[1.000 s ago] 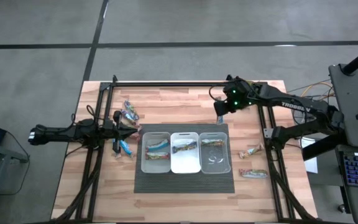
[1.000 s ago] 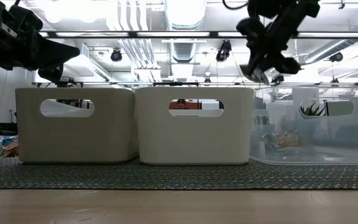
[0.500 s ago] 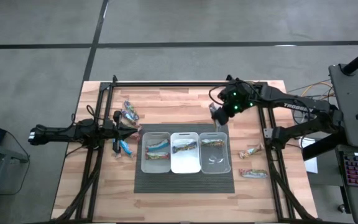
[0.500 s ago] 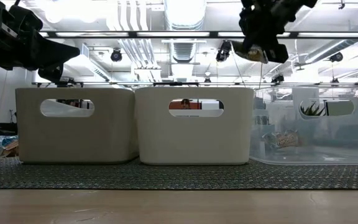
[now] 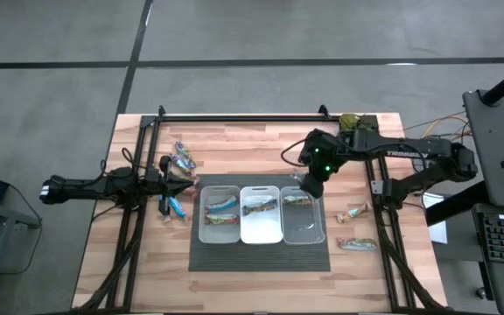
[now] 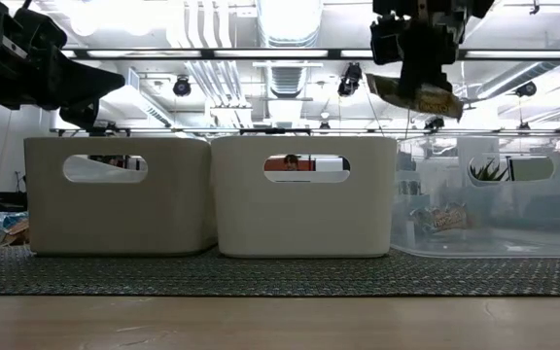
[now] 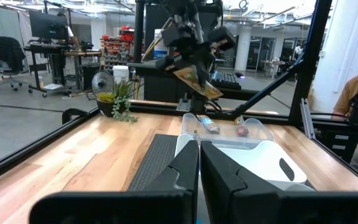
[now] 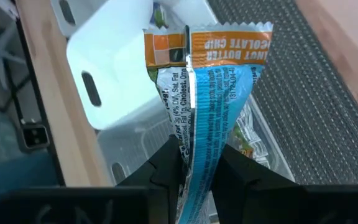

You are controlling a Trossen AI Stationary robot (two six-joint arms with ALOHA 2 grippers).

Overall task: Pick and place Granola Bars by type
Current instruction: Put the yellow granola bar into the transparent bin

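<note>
Starting at nine o'clock on the table, I have the left gripper [image 5: 185, 184] parked high over the wood, fingers pressed together and holding nothing, with a few loose granola bars [image 5: 183, 157] lying close around it. Moving toward centre, three bins sit side by side on the dark mat [image 5: 261, 256]: the left bin [image 5: 220, 213] and middle bin [image 5: 261, 213] each hold bars already, and the clear right bin [image 5: 303, 214] has some too.

At about one o'clock from the bins, my right gripper [image 5: 310, 184] hangs above the far end of the clear bin, pinching a bar [image 8: 211, 99] around its middle; its blue-and-white wrapper with an orange end sticks out on both sides of the fingers.

My worry is the release. The bar hangs tilted and near the bin's far rim, so letting go from this height could let it strike the rim and land on the mat. The grip is around the bar's middle, though a quick move might also shake it loose early.
</note>
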